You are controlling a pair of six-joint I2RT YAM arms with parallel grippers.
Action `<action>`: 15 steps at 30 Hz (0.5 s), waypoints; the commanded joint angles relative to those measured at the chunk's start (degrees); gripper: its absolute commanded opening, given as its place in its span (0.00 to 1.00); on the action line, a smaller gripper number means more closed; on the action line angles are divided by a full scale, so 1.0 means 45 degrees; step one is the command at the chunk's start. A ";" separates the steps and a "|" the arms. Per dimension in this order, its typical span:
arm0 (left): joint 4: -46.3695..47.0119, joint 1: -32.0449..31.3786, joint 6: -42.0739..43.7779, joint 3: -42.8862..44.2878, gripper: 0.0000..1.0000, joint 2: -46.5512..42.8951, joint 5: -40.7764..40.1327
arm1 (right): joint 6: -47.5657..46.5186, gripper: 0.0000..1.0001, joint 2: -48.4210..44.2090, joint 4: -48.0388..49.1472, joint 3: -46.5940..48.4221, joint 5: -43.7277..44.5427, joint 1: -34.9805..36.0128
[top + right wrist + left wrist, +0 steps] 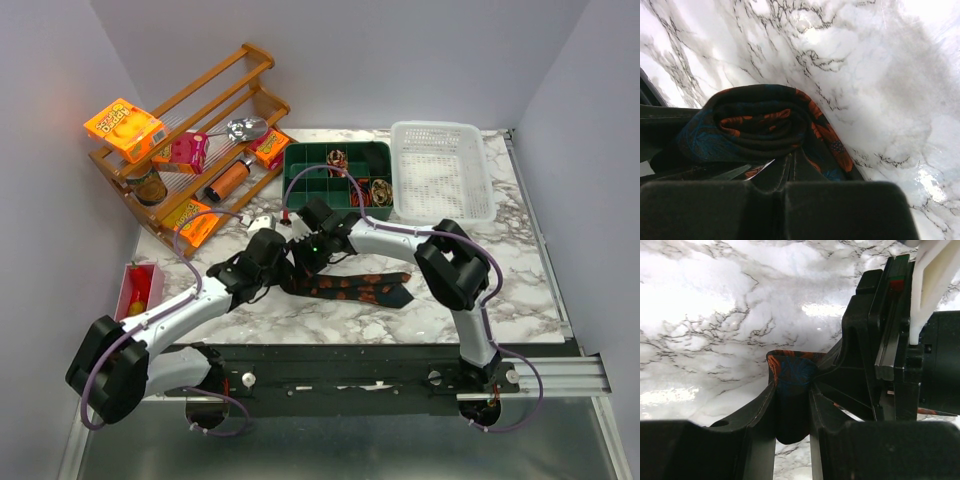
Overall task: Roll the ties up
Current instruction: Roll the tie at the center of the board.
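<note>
A dark tie with orange-red blotches [362,288] lies flat on the marble table, its loose length running right. Its left end is wound into a partial coil [755,125] where both grippers meet. My left gripper [272,266] is shut on a fold of the tie [792,382], with the fabric pinched between its fingers [760,410]. My right gripper [308,245] is shut, its tips [792,162] pressed into the underside of the coil. The right gripper's black body [890,340] is close beside the left one. Several rolled ties [337,158] [380,188] sit in the green divided tray [300,160].
A white mesh basket [442,205] stands at the back right, beside the green tray. A wooden rack [262,58] with orange snack packets [124,128], a can and a bottle stands at the back left. A small red bin [128,283] is at the left edge.
</note>
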 commanded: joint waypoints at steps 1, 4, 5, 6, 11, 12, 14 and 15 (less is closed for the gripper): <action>-0.1403 -0.0120 0.0130 0.0798 0.17 0.0026 -0.1371 | 0.0315 0.02 -0.0769 0.0528 -0.0308 -0.0017 0.0100; -0.2672 -0.0120 0.0364 0.1267 0.17 0.0025 -0.2074 | 0.0491 0.02 -0.1372 0.0528 -0.0445 0.0334 0.0061; -0.3216 -0.0100 0.0404 0.1345 0.17 0.0006 -0.2290 | 0.0530 0.02 -0.1530 0.0528 -0.0562 0.0393 0.0042; -0.3454 -0.0120 0.0462 0.1501 0.17 0.0006 -0.2447 | 0.0608 0.02 -0.1687 0.0528 -0.0621 0.0529 -0.0016; -0.4801 -0.0159 0.0463 0.1873 0.18 0.0122 -0.3579 | 0.0589 0.02 -0.2506 0.0489 -0.1031 0.0881 -0.0368; -0.4901 -0.0178 0.0463 0.1932 0.18 0.0181 -0.3755 | 0.0570 0.02 -0.2586 0.0470 -0.1186 0.1036 -0.0427; -0.5154 -0.0217 0.0443 0.1990 0.17 0.0434 -0.3971 | 0.0531 0.02 -0.2761 0.0411 -0.1324 0.1058 -0.0641; -0.5213 -0.0256 0.0443 0.2029 0.18 0.0532 -0.4185 | 0.0511 0.02 -0.2820 0.0392 -0.1479 0.1154 -0.0719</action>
